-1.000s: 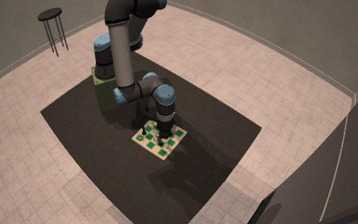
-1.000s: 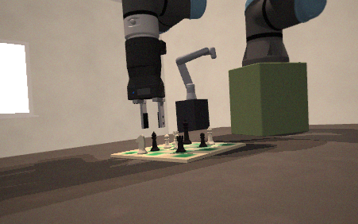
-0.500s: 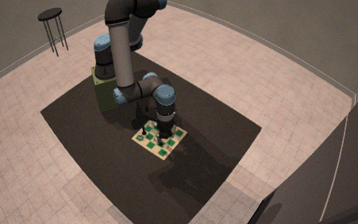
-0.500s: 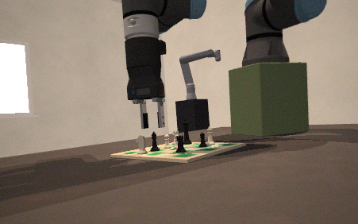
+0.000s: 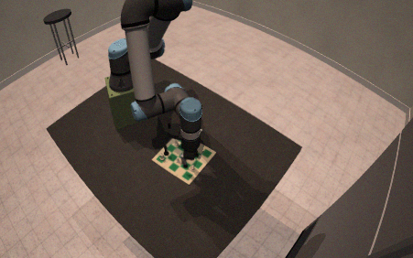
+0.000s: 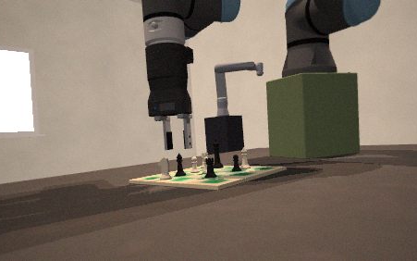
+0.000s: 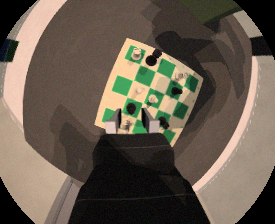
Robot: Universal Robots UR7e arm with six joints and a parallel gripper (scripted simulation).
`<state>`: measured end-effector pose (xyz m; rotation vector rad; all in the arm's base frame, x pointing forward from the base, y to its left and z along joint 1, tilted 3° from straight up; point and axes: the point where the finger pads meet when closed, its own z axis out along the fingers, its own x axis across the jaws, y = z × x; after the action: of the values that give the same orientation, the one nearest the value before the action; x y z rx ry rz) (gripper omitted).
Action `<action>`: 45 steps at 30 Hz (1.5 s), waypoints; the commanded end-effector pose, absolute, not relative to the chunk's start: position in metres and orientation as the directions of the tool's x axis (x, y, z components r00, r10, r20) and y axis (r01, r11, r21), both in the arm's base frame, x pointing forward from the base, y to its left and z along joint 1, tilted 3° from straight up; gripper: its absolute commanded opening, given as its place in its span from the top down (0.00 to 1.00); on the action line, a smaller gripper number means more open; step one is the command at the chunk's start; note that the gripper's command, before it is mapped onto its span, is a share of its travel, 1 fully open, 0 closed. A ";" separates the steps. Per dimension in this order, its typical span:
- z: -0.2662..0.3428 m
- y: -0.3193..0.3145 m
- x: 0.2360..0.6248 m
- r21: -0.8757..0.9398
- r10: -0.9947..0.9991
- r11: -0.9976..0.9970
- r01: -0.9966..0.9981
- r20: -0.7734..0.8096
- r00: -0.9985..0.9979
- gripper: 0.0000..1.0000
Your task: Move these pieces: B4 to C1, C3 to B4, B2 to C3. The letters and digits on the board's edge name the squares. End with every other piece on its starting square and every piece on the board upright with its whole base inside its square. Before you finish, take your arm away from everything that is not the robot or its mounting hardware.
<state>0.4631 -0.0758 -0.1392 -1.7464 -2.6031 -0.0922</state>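
Black and downward-pointing, the end effector [image 5: 190,157] [image 6: 178,148] [image 7: 131,114] hangs above the chessboard [image 5: 174,167] [image 6: 218,187] [image 7: 119,62], fingers spread, pinching nothing.

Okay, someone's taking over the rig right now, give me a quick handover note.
Gripper: open, nothing between its fingers, above the pieces.
Board: light and dark chess pieces stand on it, among them a white knight and a tall black piece.
Done: can't confirm any move; the square labels aren't readable here.
Left: check B4 to C1, C3 to B4, B2 to C3, then take the arm away.
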 end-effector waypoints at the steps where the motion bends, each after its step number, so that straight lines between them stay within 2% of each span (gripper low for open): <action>1: -0.139 -0.076 0.464 0.047 0.924 0.378 0.925 0.036 -0.380 0.27; 27: -0.140 -0.076 0.464 0.047 0.924 0.378 0.925 0.036 -0.380 0.27; 45: -0.170 -0.074 0.464 0.047 0.924 0.378 0.925 0.036 -0.380 0.27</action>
<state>0.4635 -0.0743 -0.1641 -1.7460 -2.6025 -0.0920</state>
